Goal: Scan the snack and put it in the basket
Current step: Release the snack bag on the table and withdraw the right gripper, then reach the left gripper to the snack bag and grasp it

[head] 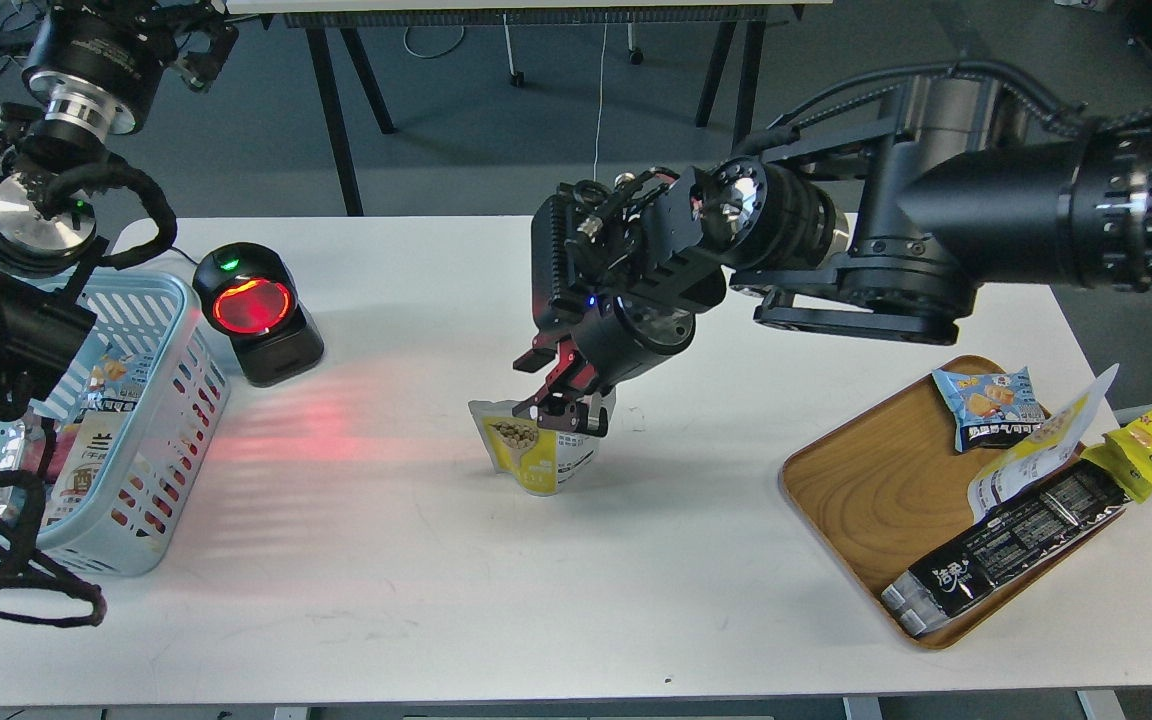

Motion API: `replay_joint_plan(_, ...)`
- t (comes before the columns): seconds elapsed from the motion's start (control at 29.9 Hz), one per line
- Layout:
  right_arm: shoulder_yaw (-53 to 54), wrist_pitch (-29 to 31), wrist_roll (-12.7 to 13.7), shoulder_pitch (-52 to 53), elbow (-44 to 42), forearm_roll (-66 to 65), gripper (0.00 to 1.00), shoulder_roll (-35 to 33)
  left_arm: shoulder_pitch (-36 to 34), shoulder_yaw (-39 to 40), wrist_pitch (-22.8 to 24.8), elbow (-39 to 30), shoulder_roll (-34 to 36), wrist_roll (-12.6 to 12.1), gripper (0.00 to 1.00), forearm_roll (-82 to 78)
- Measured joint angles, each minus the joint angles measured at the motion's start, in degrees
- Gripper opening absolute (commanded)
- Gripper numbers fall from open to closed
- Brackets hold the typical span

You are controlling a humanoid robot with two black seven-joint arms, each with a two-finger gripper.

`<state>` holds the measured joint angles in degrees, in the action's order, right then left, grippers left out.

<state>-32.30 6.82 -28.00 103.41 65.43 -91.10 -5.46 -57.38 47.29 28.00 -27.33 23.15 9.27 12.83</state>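
Right tool [564, 405] open at top edge of snack [533, 450], pouch standing upright directly beneath it, mid-bench [416, 560]; basket [151, 400] at left edge

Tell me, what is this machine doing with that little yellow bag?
The robot's right end effector is open at the top of the snack, a yellow-and-white pouch standing upright in the middle of the white table. To the left sits a scanner with a glowing red window that throws red light across the tabletop. Beyond it, the light blue basket already holds some packets. More packets lie on a wooden tray to the right. The pouch is in neither the basket nor the tray.
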Motion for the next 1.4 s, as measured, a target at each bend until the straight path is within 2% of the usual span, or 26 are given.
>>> replay_joint_plan(0.17,8.57,1.53,0.0,-0.06,3.9,2.87,0.94,-8.91,-0.56,-0.08,0.0,-0.01,0.31,-0.49,1.0,-0.01)
replay_joint_plan(0.3,11.43,4.86,0.0,-0.51,9.51,9.66,0.96,-17.19,-1.0,-0.44,0.01,-0.46,1.27,-0.72,1.0,-0.97)
replay_joint_plan(0.47,15.14,5.33,0.01,-4.36,12.02,20.24,0.96,-28.75,-2.44,-2.96,0.01,-2.84,4.0,-0.67,1.0,-7.9)
replay_joint_plan(0.57,18.93,5.29,0.02,-9.97,10.78,28.23,0.96,-34.77,-3.9,-3.73,0.01,-6.97,6.14,-0.6,0.99,-15.06)
replay_joint_plan(0.63,21.97,5.23,0.01,-14.94,8.3,33.71,0.96,-36.93,-4.91,-3.86,0.01,-12.29,8.4,-0.54,0.98,-21.14)
replay_joint_plan(0.84,31.86,4.73,0.02,-27.61,0.41,49.57,0.97,-37.95,-5.28,-3.94,0.05,-31.33,13.95,-0.38,0.98,-44.09)
replay_joint_plan(1.0,38.8,6.96,0.02,-34.75,-10.99,66.88,0.98,-36.77,-4.72,-4.07,0.02,-42.7,16.31,0.03,0.98,-65.17)
replay_joint_plan(1.14,41.35,12.53,0.01,-36.12,-24.13,82.22,0.98,-31.04,-3.06,-5.45,0.0,-50.17,16.28,0.23,0.97,-81.15)
replay_joint_plan(1.27,43.81,17.8,-0.01,-37.18,-38.19,97.52,0.98,-24.91,-0.03,-8.08,0.0,-60.11,16.94,1.65,0.95,-94.34)
replay_joint_plan(1.4,47.12,20.82,-0.01,-38.92,-45.87,105.91,0.98,-20.4,1.92,-11.19,0.0,-66.57,16.7,2.43,0.95,-107.44)
